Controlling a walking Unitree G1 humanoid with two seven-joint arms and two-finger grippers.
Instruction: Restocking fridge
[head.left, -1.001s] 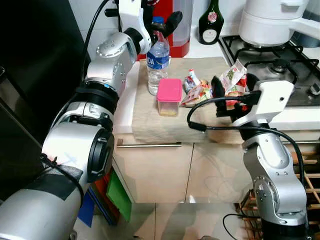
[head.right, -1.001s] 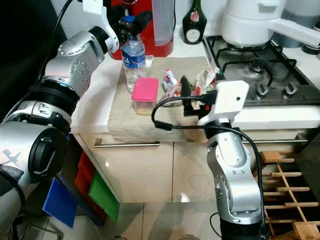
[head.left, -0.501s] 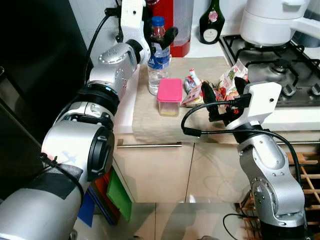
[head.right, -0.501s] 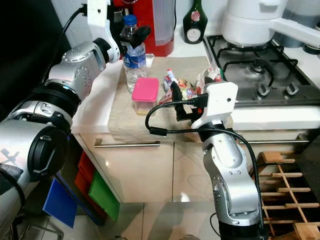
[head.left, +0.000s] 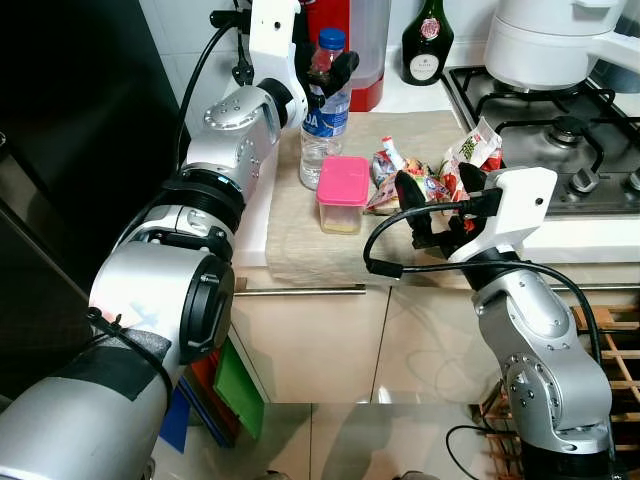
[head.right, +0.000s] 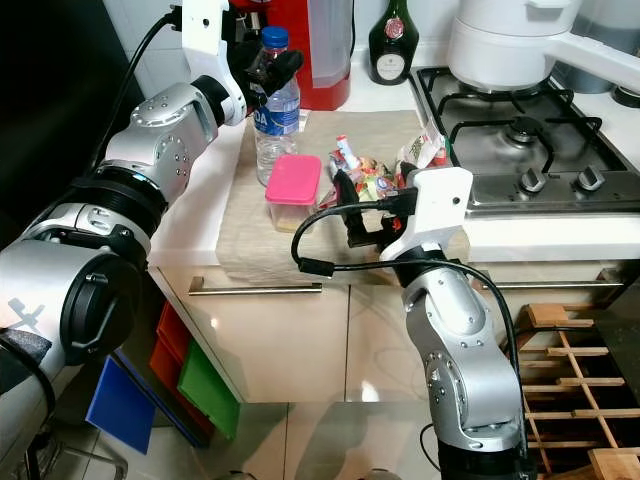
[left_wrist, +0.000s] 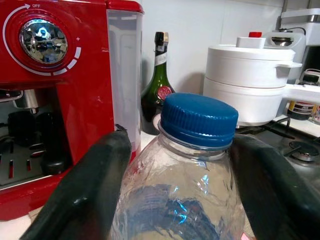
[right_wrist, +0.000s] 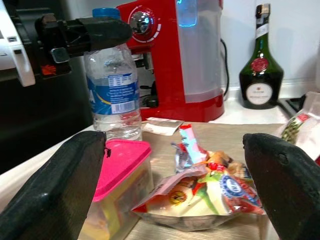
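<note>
The water bottle (head.left: 322, 120) is stood upright on the beige mat (head.left: 300, 225) at the counter's left end, and its shoulder, just under the blue cap (left_wrist: 199, 119), is straddled by the left gripper (head.left: 325, 68). In the left wrist view the two black fingers (left_wrist: 87, 190) are seen on either side of the neck, close against the plastic; whether a firm pinch is made cannot be told.

Just in front of the bottle, the pink-lidded container (head.left: 341, 193) is placed on the same mat. To its right a heap of snack packets (head.left: 430, 180) is piled on the mat.

The right gripper (right_wrist: 175, 180) is held low at the counter edge, its fingers spread wide apart and pointed at the packets, nothing gripped between them.

Behind the bottle a red coffee machine (right_wrist: 177, 55) is set against the wall, with a dark green bottle (head.left: 425, 42) beside it. A white pot (head.left: 545, 40) is seated on the gas hob (head.left: 560, 140) further right.
</note>
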